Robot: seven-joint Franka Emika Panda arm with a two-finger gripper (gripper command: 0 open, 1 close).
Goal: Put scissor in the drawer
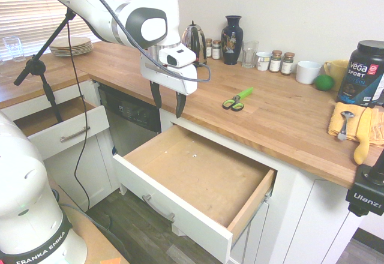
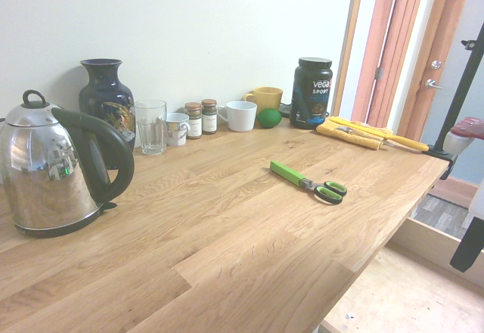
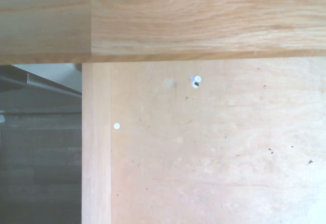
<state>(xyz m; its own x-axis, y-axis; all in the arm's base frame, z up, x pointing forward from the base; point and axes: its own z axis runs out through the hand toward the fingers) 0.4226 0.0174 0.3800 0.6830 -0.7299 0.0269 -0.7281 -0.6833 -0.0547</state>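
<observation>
The claw hangs pointing straight down over the back corner of the open drawer, just in front of the counter edge, with its two dark fingers spread wide and nothing between them. Below it lies the drawer's bare light-wood floor, which the wrist view shows with a few small white specks and the counter edge along one side. The scissor lies flat on the counter, up and away from the claw toward the wall, well apart from it and untouched; its green and black loops point toward the counter's front edge. Farther beyond the scissor stand a white mug, a green ball and a black tub. Behind the claw, near the wall, are a kettle and a dark vase. A smaller drawer stands open on the claw's other side.
</observation>
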